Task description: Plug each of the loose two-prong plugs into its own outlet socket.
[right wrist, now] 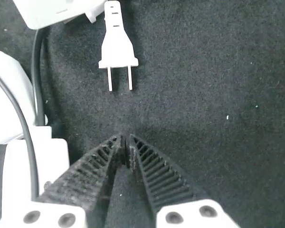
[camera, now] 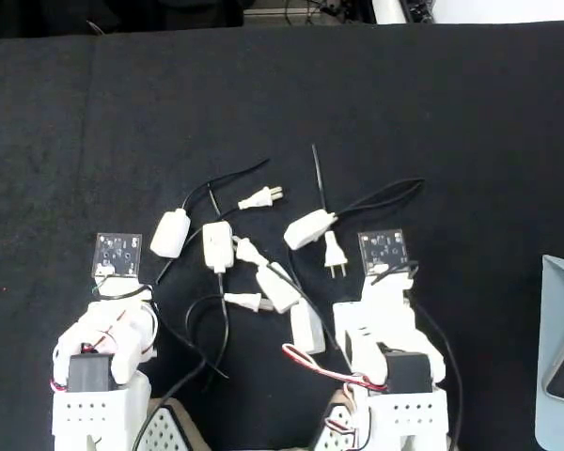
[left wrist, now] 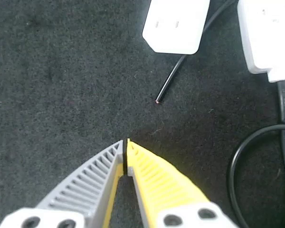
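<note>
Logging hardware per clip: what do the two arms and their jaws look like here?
Both arms are white with black motors and red-and-white wires. The left arm has ribbed jaws, one grey, one yellow; the right arm has ribbed black jaws.

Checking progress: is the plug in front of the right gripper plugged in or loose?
Loose. The plug lies flat on the table, with both prongs bare and nothing around them.

Likely a robotics lab: a left arm point(camera: 103, 352) and right arm point(camera: 395, 348) are sitting at a black-clothed surface's point(camera: 451, 113) near edge, cables point(camera: 310, 11) lying beyond its far edge.
</note>
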Motion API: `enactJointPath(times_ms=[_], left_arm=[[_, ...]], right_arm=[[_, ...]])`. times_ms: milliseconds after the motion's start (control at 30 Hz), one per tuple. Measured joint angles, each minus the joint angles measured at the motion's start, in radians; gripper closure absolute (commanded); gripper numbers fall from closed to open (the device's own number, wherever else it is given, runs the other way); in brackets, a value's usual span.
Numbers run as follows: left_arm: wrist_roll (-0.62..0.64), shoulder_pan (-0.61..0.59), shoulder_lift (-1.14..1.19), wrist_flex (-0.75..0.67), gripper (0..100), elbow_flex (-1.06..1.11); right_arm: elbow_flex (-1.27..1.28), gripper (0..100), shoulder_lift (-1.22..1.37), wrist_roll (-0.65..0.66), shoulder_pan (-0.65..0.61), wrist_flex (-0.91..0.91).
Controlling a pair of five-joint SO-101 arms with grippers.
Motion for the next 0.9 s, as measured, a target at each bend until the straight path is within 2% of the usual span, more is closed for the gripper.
enactJointPath(times_ms=[400,467,633,733,900], left_arm=[[0.0,0.0,0.0,0.0,97,0.0],[0.0,0.0,0.0,0.0,97,0.0],[0.0,0.0,0.0,0.0,97,0.0],[0.0,0.0,0.0,0.0,97,0.0],[0.0,0.0,0.0,0.0,97,0.0]], right_arm=[[0.0,98.4,0.0,0.002,0.002,-0.009],[-0.028,98.4,0.0,0.034,0.029,-0.017],[-0.175,98.5,0.0,0.207,0.081,-0.077],[-0.264,98.5,0.0,0.239,0.083,-0.092],[-0.402,98.5,0.049,0.249,-0.021,-0.103]])
